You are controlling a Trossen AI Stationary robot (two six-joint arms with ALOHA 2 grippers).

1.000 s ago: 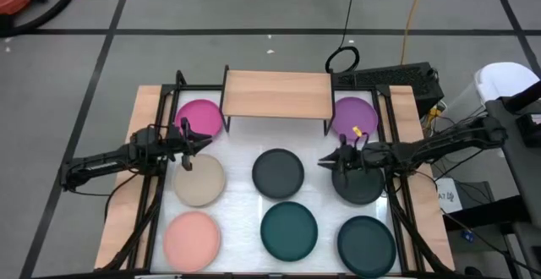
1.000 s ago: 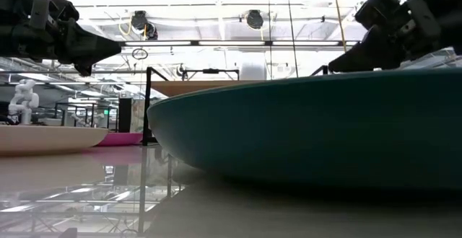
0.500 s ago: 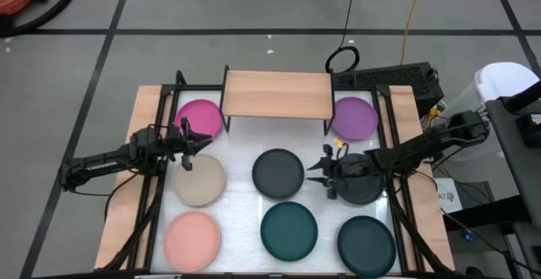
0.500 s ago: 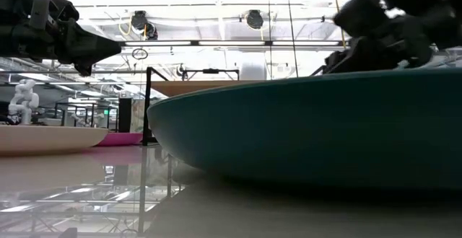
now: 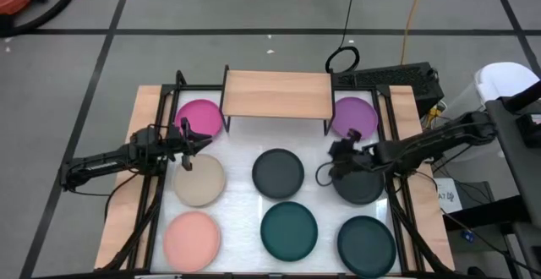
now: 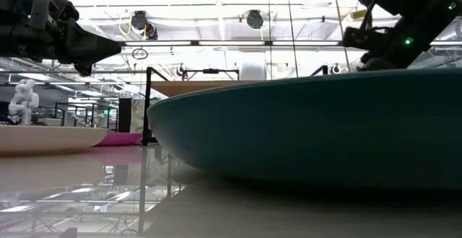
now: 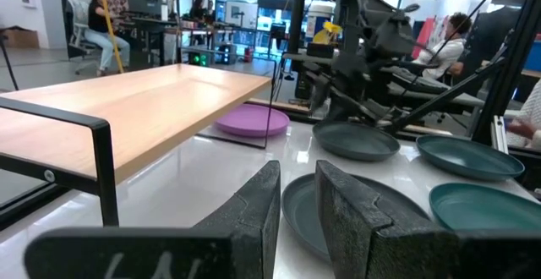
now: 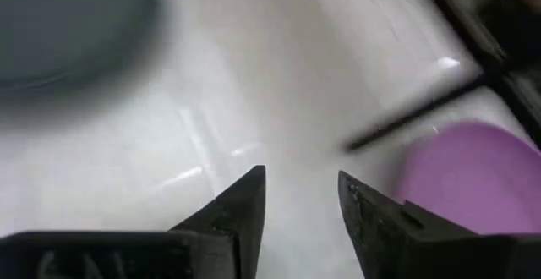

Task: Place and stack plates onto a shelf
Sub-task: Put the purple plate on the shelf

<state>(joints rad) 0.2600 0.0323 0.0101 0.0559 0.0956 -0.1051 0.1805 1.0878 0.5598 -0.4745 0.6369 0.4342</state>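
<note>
The light-wood shelf (image 5: pixel 277 95) stands at the table's far middle with nothing on it. Plates lie flat on the white table: magenta (image 5: pixel 200 117), purple (image 5: pixel 355 117), beige (image 5: pixel 199 181), two charcoal (image 5: pixel 278 172) (image 5: pixel 362 188), salmon (image 5: pixel 192 238) and two teal (image 5: pixel 289 231) (image 5: pixel 366 243). My left gripper (image 5: pixel 189 146) hovers between the magenta and beige plates, its fingers (image 7: pixel 297 203) a narrow gap apart and empty. My right gripper (image 5: pixel 334 150) hangs open over the right charcoal plate's far left rim, its fingers (image 8: pixel 302 199) above bare table near the purple plate (image 8: pixel 461 177).
Black frame rails (image 5: pixel 156 177) (image 5: pixel 396 186) run along both sides of the table. The shelf's thin black legs (image 7: pixel 106 173) stand beside the magenta and purple plates. People sit and stand in the room beyond the table (image 7: pixel 106 17).
My right gripper has opened. It first swung out toward the table's left and near side, beside the middle charcoal plate, then drew back toward the far edge and turned toward the purple plate. No plate has moved.
</note>
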